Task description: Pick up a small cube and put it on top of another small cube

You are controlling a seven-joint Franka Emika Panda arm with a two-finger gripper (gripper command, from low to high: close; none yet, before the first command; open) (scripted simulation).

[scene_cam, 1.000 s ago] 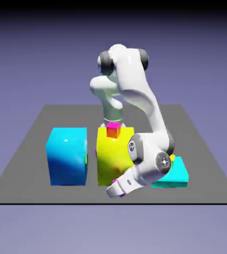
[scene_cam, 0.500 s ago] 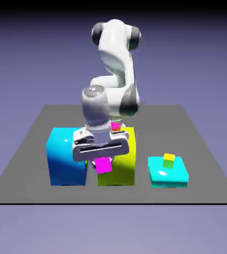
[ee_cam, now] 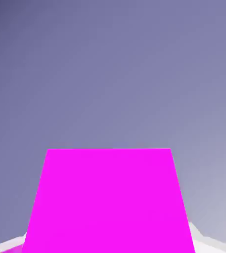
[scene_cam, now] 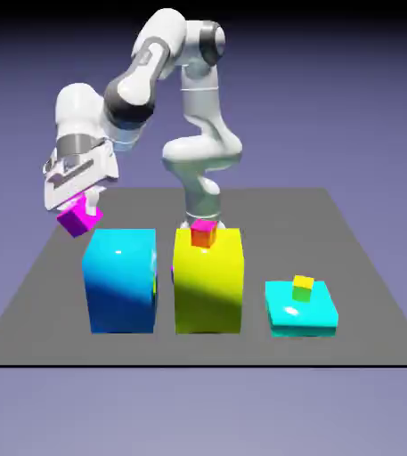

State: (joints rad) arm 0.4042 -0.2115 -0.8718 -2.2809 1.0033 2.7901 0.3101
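A plain blue-violet backdrop [scene_cam: 349, 107] fills the far side, nearly black along its top and paler toward the near side, below the table; the table [scene_cam: 28, 312] is flat and dark grey, with a thin black line along its near edge; from the hand, the same backdrop shows smooth, darkest in one upper corner, lightest low on the opposite side

In the hand view, the magenta cube [ee_cam: 110, 202] is cut off by the bottom edge, and the pale fingertips show at the bottom corners on either side of it. In the exterior view, at the left, the gripper's fingers are mostly hidden by the cube. At lower centre, a purple thing [scene_cam: 173, 273] is largely covered by the yellow block [scene_cam: 208, 289].
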